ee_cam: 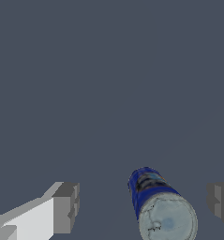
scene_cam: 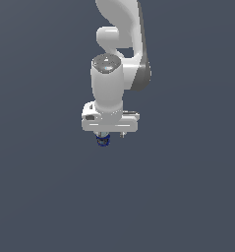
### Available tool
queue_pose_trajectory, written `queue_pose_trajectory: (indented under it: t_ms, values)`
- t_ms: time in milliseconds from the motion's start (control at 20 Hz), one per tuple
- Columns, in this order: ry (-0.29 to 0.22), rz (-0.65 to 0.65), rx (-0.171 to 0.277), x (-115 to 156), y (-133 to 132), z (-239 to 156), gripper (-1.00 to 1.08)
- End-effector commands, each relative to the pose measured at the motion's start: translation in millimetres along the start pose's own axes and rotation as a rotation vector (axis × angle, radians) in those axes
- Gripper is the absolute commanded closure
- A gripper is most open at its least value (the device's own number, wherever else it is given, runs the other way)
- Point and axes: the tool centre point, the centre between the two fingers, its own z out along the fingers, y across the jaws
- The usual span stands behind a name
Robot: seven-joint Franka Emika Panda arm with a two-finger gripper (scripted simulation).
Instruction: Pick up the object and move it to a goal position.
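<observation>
Exterior view: I saw the white arm [scene_cam: 111,74] pointing straight down over a plain grey surface [scene_cam: 40,197], with the gripper [scene_cam: 111,135] at its lower end and the small blue object [scene_cam: 103,140] just beneath it. Wrist view: the two grey fingers [ee_cam: 66,207] stood wide apart, released; the object [ee_cam: 160,206], a blue cylinder with a pale end, lay between them, touching neither.

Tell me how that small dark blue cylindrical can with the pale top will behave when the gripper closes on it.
The small dark blue cylindrical can looks rigid, so it probably won't deform. Its round, smooth side may roll or slip if the grey gripper fingers meet it off-centre. It sits nearer one finger in the wrist view, so it would likely get nudged sideways before the white gripper clamps it.
</observation>
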Motion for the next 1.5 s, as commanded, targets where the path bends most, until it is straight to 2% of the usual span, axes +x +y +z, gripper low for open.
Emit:
queue_pose_trajectory:
  t_ms: [0,600,1450]
  values:
    - [-0.001,-0.007,0.000,-0.8,0.0,0.9,-0.92]
    - [-0.010,-0.148,0.001,-14.5,11.3,11.3,-0.92]
    - [-0.032,-0.537,0.011,-55.5,37.7,38.5,-0.92]
